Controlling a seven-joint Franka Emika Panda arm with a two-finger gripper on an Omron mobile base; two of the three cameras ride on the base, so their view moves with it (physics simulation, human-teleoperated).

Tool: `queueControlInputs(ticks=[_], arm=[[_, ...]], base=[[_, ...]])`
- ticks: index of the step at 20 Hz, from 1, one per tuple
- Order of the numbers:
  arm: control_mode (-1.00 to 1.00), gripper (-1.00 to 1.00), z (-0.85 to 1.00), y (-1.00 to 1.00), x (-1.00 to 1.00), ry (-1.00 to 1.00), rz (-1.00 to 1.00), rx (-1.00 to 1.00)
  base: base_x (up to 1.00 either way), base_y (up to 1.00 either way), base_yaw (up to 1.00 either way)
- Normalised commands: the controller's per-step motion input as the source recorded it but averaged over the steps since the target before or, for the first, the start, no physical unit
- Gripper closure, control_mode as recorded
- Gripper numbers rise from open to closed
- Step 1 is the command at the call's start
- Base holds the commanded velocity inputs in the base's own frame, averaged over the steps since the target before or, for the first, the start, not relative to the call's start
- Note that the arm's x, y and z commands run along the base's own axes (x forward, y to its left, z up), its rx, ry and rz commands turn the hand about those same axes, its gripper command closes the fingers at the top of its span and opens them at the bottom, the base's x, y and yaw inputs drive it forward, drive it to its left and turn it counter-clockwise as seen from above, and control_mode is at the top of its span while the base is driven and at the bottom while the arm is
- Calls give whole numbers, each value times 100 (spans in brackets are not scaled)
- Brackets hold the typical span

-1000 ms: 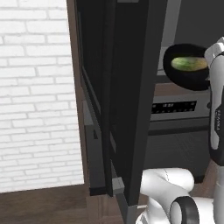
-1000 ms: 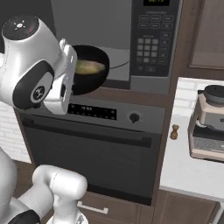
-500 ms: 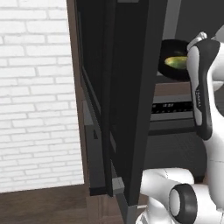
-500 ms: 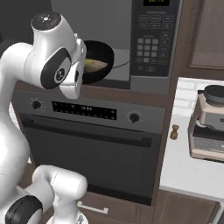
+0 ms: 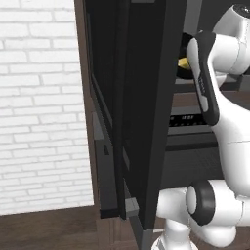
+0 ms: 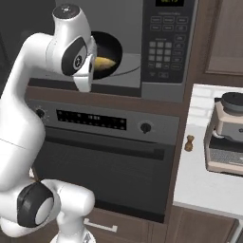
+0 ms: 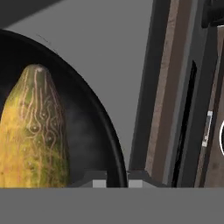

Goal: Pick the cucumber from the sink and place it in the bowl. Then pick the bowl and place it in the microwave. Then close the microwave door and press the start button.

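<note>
The black bowl [image 6: 110, 46] hangs in the mouth of the microwave [image 6: 130, 28], above its grey floor. The yellowish-green cucumber [image 6: 105, 62] lies inside the bowl. In the hand view the cucumber [image 7: 35, 131] is large at the left, and the bowl's dark rim [image 7: 103, 118] curves down to my gripper [image 7: 117, 179], which is shut on that rim. From the left base view the microwave door [image 5: 141, 112] stands wide open, edge-on, with the bowl [image 5: 183, 73] and cucumber [image 5: 183, 62] just past it. The sink is out of view.
The microwave's keypad [image 6: 163, 47] sits right of the cavity. Below is an oven with a display and knobs [image 6: 144, 127]. A coffee machine [image 6: 230, 133] stands on the white counter at the right. A white brick wall [image 5: 39, 107] lies left of the open door.
The arm has swung the bowl with the cucumber up and inward, from in front of the oven's top edge into the microwave opening. The gripper has stayed shut on the rim.
</note>
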Motion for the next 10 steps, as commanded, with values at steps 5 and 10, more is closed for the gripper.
queueControlInputs(ticks=[5,10], arm=[[-100,100,0,4,65,0,4,0],[-100,100,-2,2,64,0,5,0]], base=[[0,0,0],[0,0,0]])
